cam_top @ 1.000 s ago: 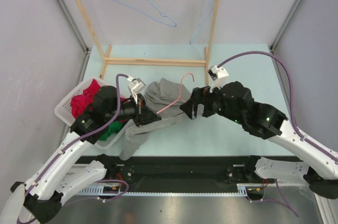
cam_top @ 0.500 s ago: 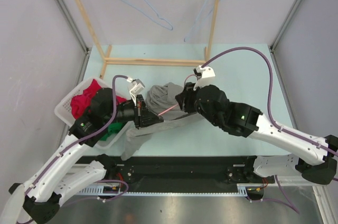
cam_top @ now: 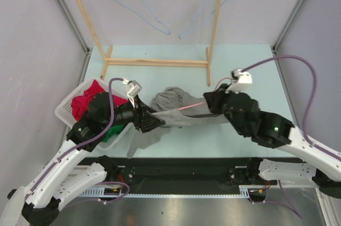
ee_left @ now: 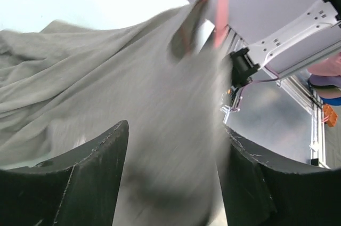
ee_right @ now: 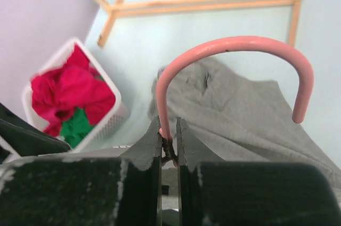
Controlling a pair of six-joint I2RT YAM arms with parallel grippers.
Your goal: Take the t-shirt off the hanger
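Right gripper (ee_right: 168, 130) first: jaws pinched narrow, clamped on the stem of the pink hanger (ee_right: 234, 42) just below the hook. The hook arches up and over to the right, with its free tip hanging clear of everything. From overhead, the right gripper (cam_top: 213, 102) sits right of centre above the table (cam_top: 240, 66), and a thin pink line of hanger (cam_top: 193, 106) runs left from it into the cloth.

Now the left gripper (ee_left: 173, 172): fingers (ee_left: 80, 178) spread wide, with grey fabric lying across the gap between them. The wrist view is smeared, so whether either pad touches the cloth I cannot tell. In the overhead view the left gripper (cam_top: 154, 121) is at the shirt's left end.

The grey t-shirt (cam_top: 176, 110) hangs above the table, drawn out between the two grippers. It is bunched toward the far side in the middle, and a flap trails to the near edge at left. The hanger's body is inside it.

Further left, a white basket (cam_top: 66, 103) holds red cloth (cam_top: 85, 101) and green cloth (cam_top: 109, 132). On the far side stands a wooden rack (cam_top: 157, 62), with two blue wire hangers (cam_top: 141, 7) hanging beyond it.
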